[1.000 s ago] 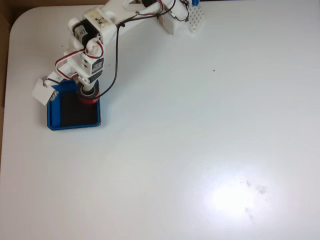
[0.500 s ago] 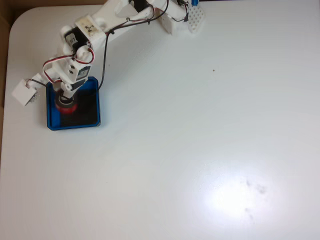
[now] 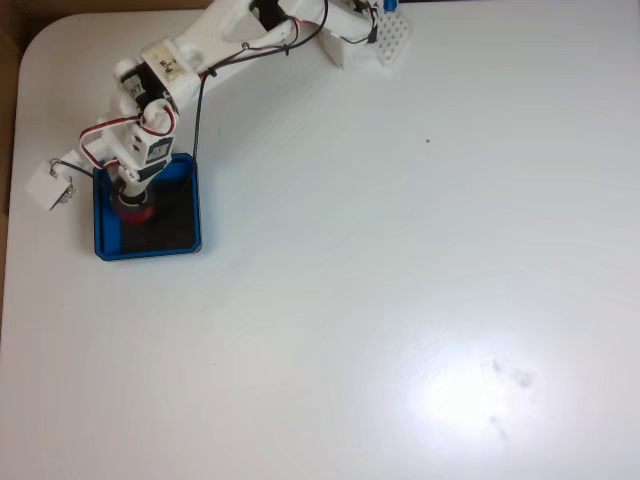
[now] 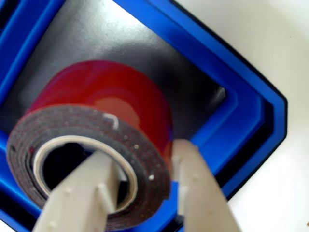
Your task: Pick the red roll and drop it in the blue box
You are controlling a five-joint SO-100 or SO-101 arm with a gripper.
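Roll [image 4: 96, 121]: we hold it, fingers [image 4: 193, 188] clamped through its wall, over the box [image 4: 241, 111]. Pick done; we judge release outstanding.

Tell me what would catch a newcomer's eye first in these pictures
In the wrist view, the red roll looms largest: one finger is inside its hollow centre, the other outside its wall, pinching it over the black floor of the blue box. In the fixed view, that bright box stands out at the left of the white table, with the white arm reaching down from the top edge.
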